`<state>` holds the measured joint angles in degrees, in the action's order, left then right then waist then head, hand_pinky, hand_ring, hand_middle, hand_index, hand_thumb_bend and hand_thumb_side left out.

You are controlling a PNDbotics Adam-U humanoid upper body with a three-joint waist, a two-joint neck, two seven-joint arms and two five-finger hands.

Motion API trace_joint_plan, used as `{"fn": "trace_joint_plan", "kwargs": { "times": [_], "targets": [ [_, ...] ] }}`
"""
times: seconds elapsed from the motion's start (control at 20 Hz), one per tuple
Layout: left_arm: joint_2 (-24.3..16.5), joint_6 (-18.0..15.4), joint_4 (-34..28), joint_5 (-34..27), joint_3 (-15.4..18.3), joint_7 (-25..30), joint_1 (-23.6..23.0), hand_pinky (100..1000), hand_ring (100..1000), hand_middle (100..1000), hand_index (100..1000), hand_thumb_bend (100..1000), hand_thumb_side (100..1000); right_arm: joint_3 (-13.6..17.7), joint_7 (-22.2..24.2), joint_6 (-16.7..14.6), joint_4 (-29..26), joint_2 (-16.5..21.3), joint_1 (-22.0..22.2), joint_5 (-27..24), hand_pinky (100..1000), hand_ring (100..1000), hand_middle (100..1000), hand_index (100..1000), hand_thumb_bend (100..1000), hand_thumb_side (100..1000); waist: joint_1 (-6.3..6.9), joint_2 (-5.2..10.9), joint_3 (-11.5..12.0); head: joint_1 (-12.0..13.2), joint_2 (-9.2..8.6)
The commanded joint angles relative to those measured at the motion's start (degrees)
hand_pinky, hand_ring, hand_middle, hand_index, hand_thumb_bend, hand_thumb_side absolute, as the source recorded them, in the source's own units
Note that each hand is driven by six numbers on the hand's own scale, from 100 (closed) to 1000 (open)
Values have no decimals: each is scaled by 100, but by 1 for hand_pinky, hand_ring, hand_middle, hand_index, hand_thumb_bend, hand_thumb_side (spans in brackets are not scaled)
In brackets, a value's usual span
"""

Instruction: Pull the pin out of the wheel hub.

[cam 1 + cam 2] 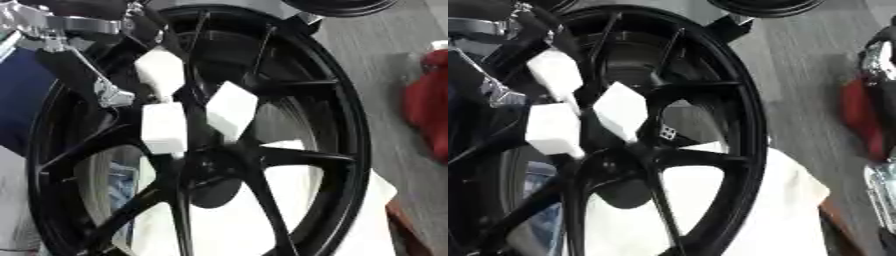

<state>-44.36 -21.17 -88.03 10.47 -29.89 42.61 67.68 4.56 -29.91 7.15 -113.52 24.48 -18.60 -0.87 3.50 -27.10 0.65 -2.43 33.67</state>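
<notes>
Up close, the left hand (166, 107) reaches in from the upper left, its black and silver arm (66, 30) crossing the rim of the wheel (350, 150). Three white cube-headed pins (232, 110) show against the dark spokes: one high, one lower left, one to the right. They converge toward the middle of the wheel, just above the hub (210, 167), with a central spoke passing between them. Whether the hand pinches anything is not visible, so the grip cannot be judged either way.

The wheel is black with slim spokes radiating from the hub and fills most of both views. A small white square mark (668, 132) shows through a gap between spokes just right of the pins in the right eye view. Beneath the wheel lies a white sheet (789, 200), seen through the spoke gaps and beyond the lower right rim. Grey floor (376, 45) runs along the right side, where a red object (429, 110) sits at the edge. The right hand shows partly at the right edge of the right eye view.
</notes>
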Motion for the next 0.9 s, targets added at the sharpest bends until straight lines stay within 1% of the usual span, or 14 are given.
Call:
{"fn": "trace_joint_plan", "kwargs": {
  "times": [0.05, 0.1, 0.2, 0.25, 0.45, 0.55, 0.65, 0.75, 0.8, 0.9],
  "targets": [
    [-86, -967, -64, -74, -6, 936, 101, 849, 642, 495, 737, 100, 333, 24, -47, 6, -107, 67, -46, -63, 792, 639, 555, 807, 100, 544, -3, 105, -15, 22, -62],
    [-85, -961, -61, -94, -9, 936, 100, 844, 623, 472, 712, 100, 332, 24, -54, 8, -107, 65, -47, -68, 792, 639, 555, 807, 100, 545, -2, 105, -17, 23, -64],
    [-85, -938, -52, -115, -7, 936, 100, 829, 570, 397, 641, 100, 324, 25, -62, 10, -107, 62, -50, -76, 792, 639, 555, 807, 100, 545, -1, 106, -19, 29, -64],
    [-86, -929, -52, -118, -4, 936, 100, 818, 544, 362, 586, 100, 317, 25, -63, 10, -107, 61, -51, -79, 792, 639, 555, 807, 100, 545, -1, 107, -19, 29, -62],
    [-72, -858, -52, -197, 40, 936, 101, 772, 494, 301, 460, 100, 279, 19, -61, 16, -107, 51, -54, -93, 792, 639, 555, 807, 100, 546, -3, 112, -15, 33, -55],
    [-61, -782, -67, -328, 84, 936, 111, 754, 476, 279, 417, 100, 274, 18, -62, 21, -107, 46, -52, -99, 793, 639, 555, 807, 100, 546, -6, 120, -15, 36, -46],
    [-55, -683, -96, -478, 143, 936, 131, 735, 462, 263, 392, 100, 257, 19, -63, 26, -107, 42, -48, -102, 793, 639, 555, 807, 100, 547, -9, 130, -13, 41, -42],
    [-51, -566, -122, -641, 220, 936, 154, 717, 444, 241, 367, 100, 268, 20, -62, 28, -107, 37, -44, -104, 793, 639, 555, 808, 100, 547, -11, 141, -10, 49, -35],
    [-49, -506, -136, -730, 272, 936, 171, 706, 434, 229, 353, 100, 289, 21, -61, 30, -107, 34, -41, -105, 793, 640, 555, 808, 100, 547, -13, 148, -8, 53, -31],
    [-47, -386, -159, -922, 388, 936, 208, 693, 416, 207, 329, 100, 290, 23, -62, 34, -107, 32, -36, -106, 793, 640, 556, 808, 100, 547, -15, 159, 1, 56, -22]
  ]
}}
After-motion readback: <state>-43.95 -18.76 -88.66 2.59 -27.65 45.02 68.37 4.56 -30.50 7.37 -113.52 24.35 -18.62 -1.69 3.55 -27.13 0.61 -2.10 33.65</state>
